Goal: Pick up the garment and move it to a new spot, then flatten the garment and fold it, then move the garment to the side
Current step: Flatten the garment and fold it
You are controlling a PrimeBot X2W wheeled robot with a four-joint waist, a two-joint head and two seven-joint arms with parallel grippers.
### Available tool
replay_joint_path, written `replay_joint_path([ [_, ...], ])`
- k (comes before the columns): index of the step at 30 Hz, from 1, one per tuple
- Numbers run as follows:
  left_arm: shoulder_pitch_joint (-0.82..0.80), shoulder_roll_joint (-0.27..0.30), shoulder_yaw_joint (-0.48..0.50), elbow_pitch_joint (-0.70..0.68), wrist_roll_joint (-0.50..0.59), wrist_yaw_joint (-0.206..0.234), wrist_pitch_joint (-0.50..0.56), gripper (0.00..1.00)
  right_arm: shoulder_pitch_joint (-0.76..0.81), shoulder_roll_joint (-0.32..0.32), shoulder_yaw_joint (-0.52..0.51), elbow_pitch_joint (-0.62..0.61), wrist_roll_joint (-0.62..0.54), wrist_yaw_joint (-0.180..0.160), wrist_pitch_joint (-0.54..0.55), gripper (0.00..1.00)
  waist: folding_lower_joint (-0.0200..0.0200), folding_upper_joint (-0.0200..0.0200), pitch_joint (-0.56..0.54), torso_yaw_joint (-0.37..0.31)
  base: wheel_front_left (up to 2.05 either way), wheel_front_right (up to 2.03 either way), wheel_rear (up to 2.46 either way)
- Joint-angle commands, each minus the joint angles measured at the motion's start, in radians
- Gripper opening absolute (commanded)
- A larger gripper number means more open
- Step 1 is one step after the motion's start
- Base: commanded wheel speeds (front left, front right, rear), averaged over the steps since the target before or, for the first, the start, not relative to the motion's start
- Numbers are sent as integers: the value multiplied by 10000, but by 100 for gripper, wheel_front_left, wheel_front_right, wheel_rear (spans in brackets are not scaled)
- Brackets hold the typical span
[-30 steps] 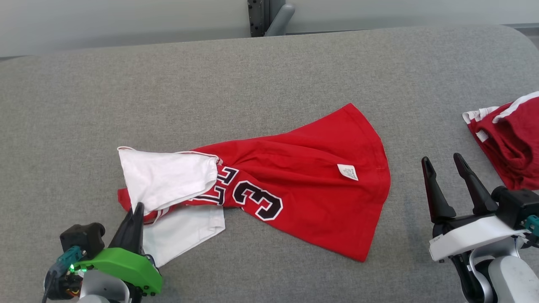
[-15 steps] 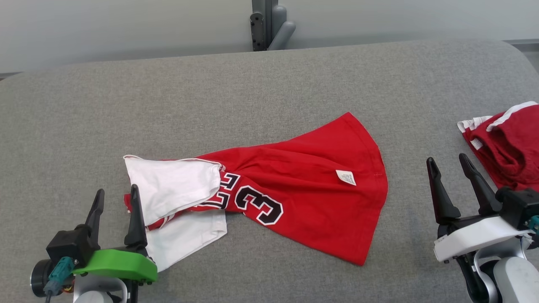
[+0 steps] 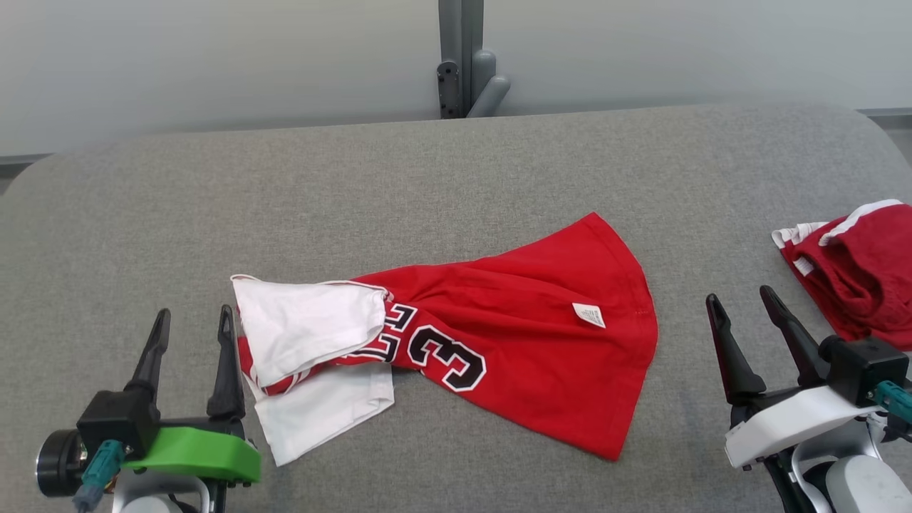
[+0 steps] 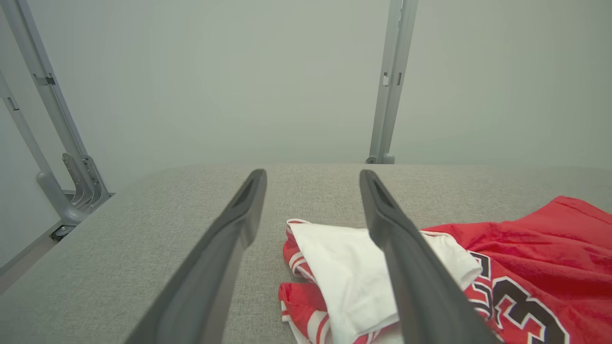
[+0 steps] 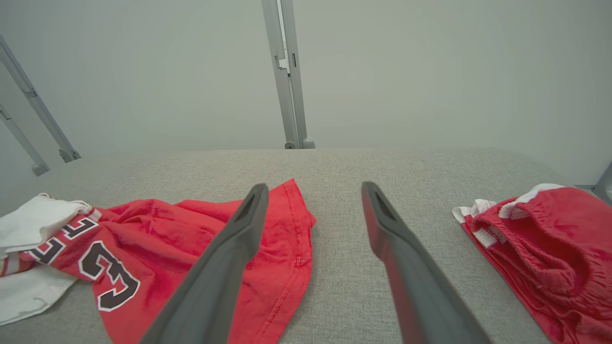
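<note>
A red jersey (image 3: 527, 356) with white sleeves and a black-and-white 3 lies crumpled in the middle of the grey padded table (image 3: 427, 185). A small white label shows near its right hem. My left gripper (image 3: 192, 324) stands open at the lower left, just left of the white sleeve (image 3: 306, 335), touching nothing. The left wrist view has the sleeve (image 4: 344, 267) between and behind its fingers. My right gripper (image 3: 741, 306) is open at the lower right, on bare table to the right of the jersey's hem (image 5: 291, 248).
A second red garment with white stripes (image 3: 855, 278) lies bunched at the table's right edge, also in the right wrist view (image 5: 540, 248). A grey metal post (image 3: 463, 64) rises behind the table's far edge. Pale wall lies beyond.
My left gripper has gone from shut at the sleeve to open and drawn back to the left. The camera has tilted, shifting the whole picture downward.
</note>
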Motion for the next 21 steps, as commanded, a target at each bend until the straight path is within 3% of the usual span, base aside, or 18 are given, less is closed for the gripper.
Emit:
replay_joint_path([
  [1, 195, 71, -2, -73, 26, 60, 22, 100, 111, -28, 8, -15, -59, -2, 27, 100, 0, 0, -143, 50, 0, 0, 0],
  [21, 991, 231, -198, -727, -126, 309, 493, 100, 513, -9, 68, -97, 105, -4, 216, 100, 0, 0, -588, 125, 0, 0, 0],
])
